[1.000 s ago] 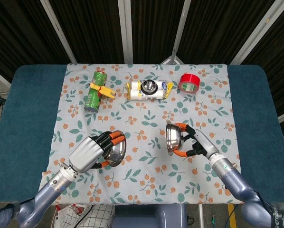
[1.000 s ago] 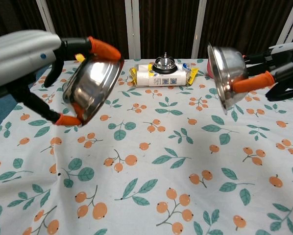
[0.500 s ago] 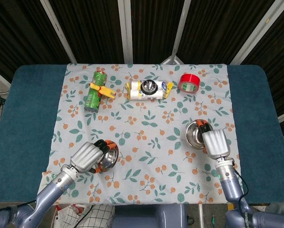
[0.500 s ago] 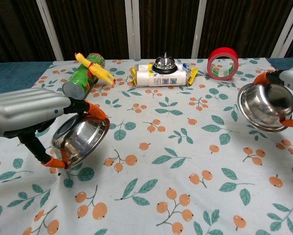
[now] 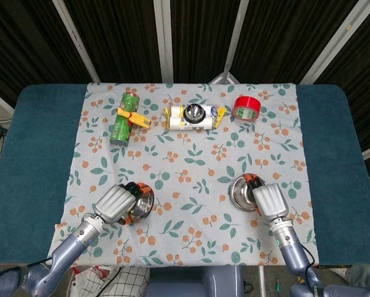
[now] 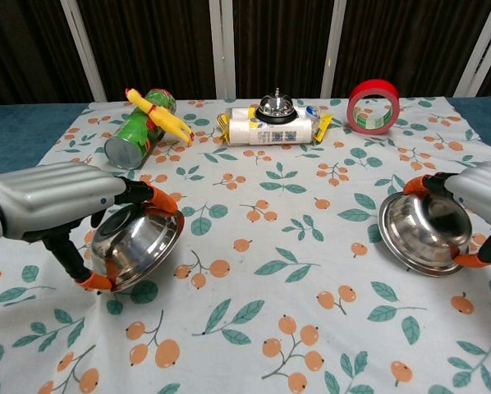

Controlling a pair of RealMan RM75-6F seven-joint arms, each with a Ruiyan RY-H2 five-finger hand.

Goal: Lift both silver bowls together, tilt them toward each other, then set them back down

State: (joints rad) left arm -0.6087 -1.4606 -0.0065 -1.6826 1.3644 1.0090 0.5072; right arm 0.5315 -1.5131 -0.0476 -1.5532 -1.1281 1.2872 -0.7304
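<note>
- Both bowls have come down since a second ago, when they were held high and tipped mouth to mouth; half a second ago the right one was further toward 3 o'clock and higher, and it now sits lower and closer in.
- Dark vertical panels with pale metal struts (image 5: pixel 164 37) close the room behind the table.
- Teal table (image 5: pixel 30 154) runs out past the cloth at 9 and 3 o'clock.
- Floral tablecloth (image 6: pixel 270 222), white with orange fruit and green leaves, covers the middle.
- Left hand (image 6: pixel 61 201) grasps the left silver bowl (image 6: pixel 135 242) at about 8 o'clock, orange-tipped fingers (image 6: pixel 159 197) over its rim; the bowl is tilted, its lower edge at the cloth.
- Right hand (image 6: pixel 484 201) grasps the right silver bowl (image 6: pixel 422 234) at about 4 o'clock, fingers on the rim; the bowl leans slightly, and I cannot tell whether it rests fully on the cloth.
- Green can (image 5: pixel 122 117) lies at 11 o'clock with a yellow rubber chicken across it.
- White packet (image 5: pixel 193 117) lies at 12 o'clock, a call bell (image 6: pixel 277 104) on top.
- Red tape roll (image 5: pixel 247 107) stands at 1 o'clock.
</note>
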